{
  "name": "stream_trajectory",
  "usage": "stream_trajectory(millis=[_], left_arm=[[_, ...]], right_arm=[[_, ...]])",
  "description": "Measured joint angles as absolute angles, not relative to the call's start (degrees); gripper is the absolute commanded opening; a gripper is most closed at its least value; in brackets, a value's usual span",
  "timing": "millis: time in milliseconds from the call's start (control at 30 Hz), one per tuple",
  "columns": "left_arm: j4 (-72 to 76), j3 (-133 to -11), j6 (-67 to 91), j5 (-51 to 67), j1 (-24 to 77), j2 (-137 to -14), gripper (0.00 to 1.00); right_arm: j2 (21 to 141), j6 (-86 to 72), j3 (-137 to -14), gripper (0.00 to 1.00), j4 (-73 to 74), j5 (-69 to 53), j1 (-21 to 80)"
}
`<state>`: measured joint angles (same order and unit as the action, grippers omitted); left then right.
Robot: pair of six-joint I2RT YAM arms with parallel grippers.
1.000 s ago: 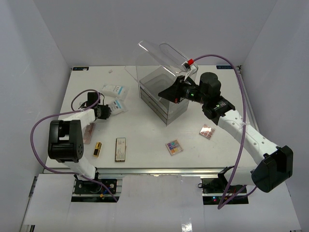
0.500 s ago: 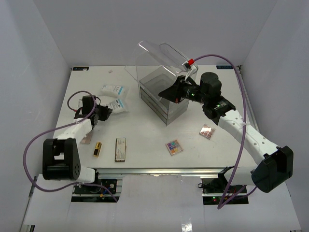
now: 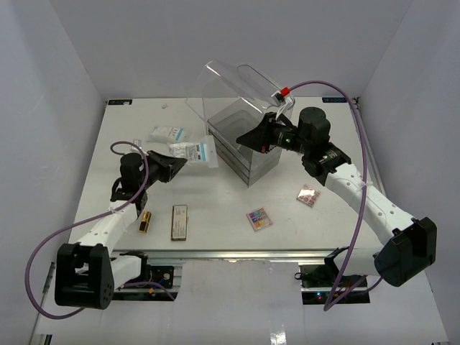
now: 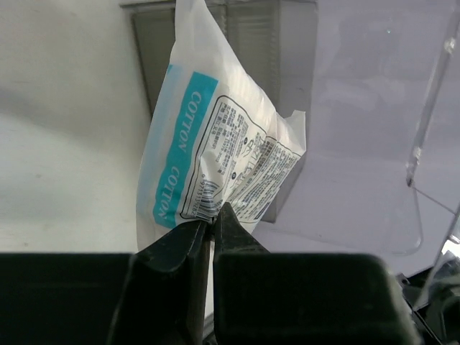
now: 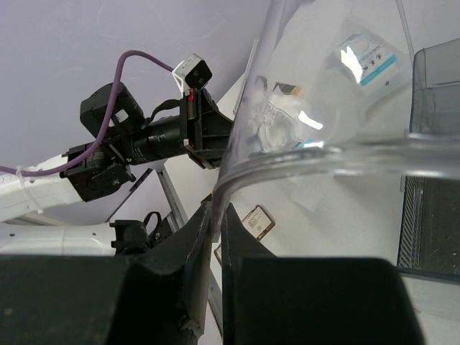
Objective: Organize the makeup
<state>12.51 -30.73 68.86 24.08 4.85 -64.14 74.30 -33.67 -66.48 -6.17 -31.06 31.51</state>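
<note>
So the left gripper has its fingers pinched tight on the bottom edge of one white-and-blue sachet, the one with COTTON printed down its blue stripe. The sachet is up in the air over the desk, a bit left of the middle. It's just beside the clear drawer box, and I can't tell if it's touching.

The right gripper is squeezed down narrow on the curved rim of the box's clear lid. The lid is tipped up and back, so the top of the box stands open. The box itself sits toward the far edge of the desk, roughly midway between the left and right edges.

The rest of the makeup is lying flat on the desk:
- a second sachet is toward the far left corner, near the held one
- the gold lipstick tube and the long beige-brown palette are near each other but apart, by the near edge on the left side
- the multicolour square palette is by the near edge, around the middle
- the pinkish square palette is further right and a little farther back, just beside the right arm
</note>
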Motion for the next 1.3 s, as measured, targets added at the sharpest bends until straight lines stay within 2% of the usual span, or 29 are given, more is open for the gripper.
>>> stream_trajectory(millis=[467,700,1300], left_arm=[[24.92,-36.69,78.48,17.84,20.19,-73.91,0.0],[27.18,-45.53,80.24,10.91,26.86,-82.04,0.0],[28.96,-56.86,84.76,-1.72,35.65,-95.98,0.0]], right_arm=[[74.3,-34.11,-66.48,0.11,-6.26,-31.27,31.44],[74.26,-34.24,-66.48,0.11,-6.59,-31.57,31.2],[73.67,-34.61,-65.78,0.11,-7.09,-31.73,31.07]])
